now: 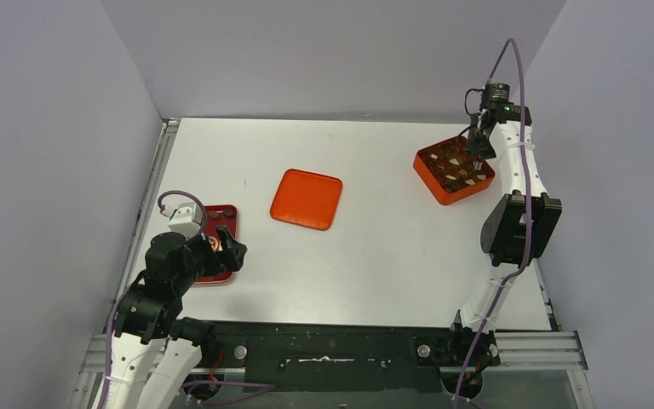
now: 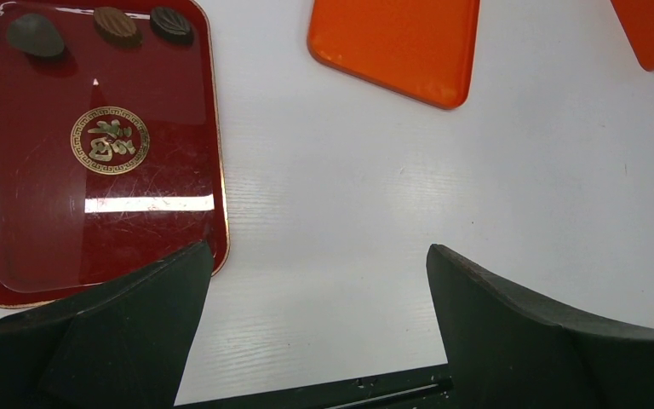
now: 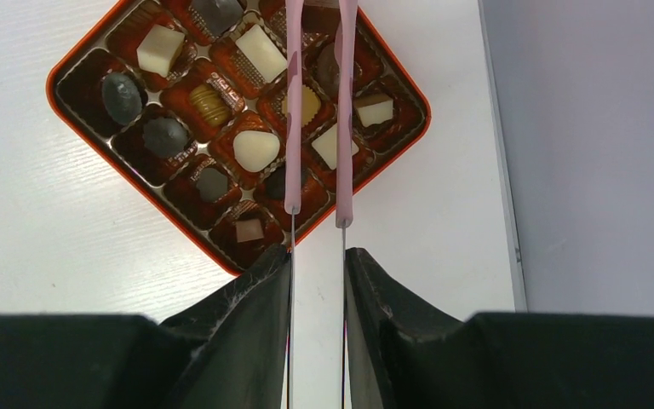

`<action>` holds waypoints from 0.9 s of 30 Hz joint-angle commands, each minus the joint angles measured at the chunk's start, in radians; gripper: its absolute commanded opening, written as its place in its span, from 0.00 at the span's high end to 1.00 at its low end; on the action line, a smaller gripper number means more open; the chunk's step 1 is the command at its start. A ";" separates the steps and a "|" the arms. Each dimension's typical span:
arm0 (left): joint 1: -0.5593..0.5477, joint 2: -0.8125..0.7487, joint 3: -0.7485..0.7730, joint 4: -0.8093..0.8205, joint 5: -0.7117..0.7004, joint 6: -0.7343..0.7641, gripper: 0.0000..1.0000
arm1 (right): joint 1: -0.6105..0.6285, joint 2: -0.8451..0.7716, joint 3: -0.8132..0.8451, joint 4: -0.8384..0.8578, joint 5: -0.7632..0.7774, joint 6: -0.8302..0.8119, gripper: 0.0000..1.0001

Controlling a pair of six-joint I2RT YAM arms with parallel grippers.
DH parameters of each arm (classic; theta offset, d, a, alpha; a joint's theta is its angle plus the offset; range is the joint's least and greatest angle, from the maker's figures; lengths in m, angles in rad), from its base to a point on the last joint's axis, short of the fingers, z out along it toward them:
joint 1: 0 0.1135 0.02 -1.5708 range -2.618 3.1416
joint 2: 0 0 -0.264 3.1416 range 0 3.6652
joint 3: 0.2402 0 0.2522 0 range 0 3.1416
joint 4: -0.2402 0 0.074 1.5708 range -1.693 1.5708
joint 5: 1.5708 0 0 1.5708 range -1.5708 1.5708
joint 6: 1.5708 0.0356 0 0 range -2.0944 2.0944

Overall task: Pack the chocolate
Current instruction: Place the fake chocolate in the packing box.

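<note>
Box [image 1: 430, 183] looks nearly full; three choc. pcs [image 2: 117, 24] on tray [image 2: 102, 239] unpacked, lid [image 2: 396, 43] off. My right claw [image 3: 317, 254] clamped on tongs [image 3: 294, 128]; left claw [image 2: 317, 251] apart.

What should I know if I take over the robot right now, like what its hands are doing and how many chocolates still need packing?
Left gripper: open and empty, above the table beside the red tray.
Right gripper: shut on the pink tongs, held over the orange box. The tong tips are out of view, so I cannot tell if they carry anything.
Done: most cups in the box hold chocolates.
Left: three chocolates at the tray's far edge need moving across. Then the orange lid, lying mid-table, probably goes on.
</note>
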State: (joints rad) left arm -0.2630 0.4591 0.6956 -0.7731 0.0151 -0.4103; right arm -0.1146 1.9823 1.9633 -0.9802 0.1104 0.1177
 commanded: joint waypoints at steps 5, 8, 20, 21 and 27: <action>-0.005 -0.005 0.017 0.034 -0.007 0.025 0.03 | -0.005 0.004 0.027 0.057 -0.022 -0.002 0.74; -0.004 -0.001 0.035 0.030 -0.007 0.038 0.03 | -0.007 0.016 0.044 0.040 -0.012 -0.011 0.72; -0.005 0.011 0.124 -0.014 -0.007 0.058 0.03 | -0.007 0.009 0.087 0.007 -0.007 -0.013 0.65; -0.004 0.014 0.137 -0.017 -0.007 0.055 0.03 | -0.007 0.008 0.092 0.000 -0.014 -0.011 0.65; -0.004 0.037 0.213 -0.045 0.000 0.039 0.03 | 0.004 -0.034 0.083 -0.014 -0.055 0.001 0.68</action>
State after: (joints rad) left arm -0.2630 0.4797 0.8280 -0.8188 0.0124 -0.3775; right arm -0.1173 2.0125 2.0125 -0.9955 0.0757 0.1146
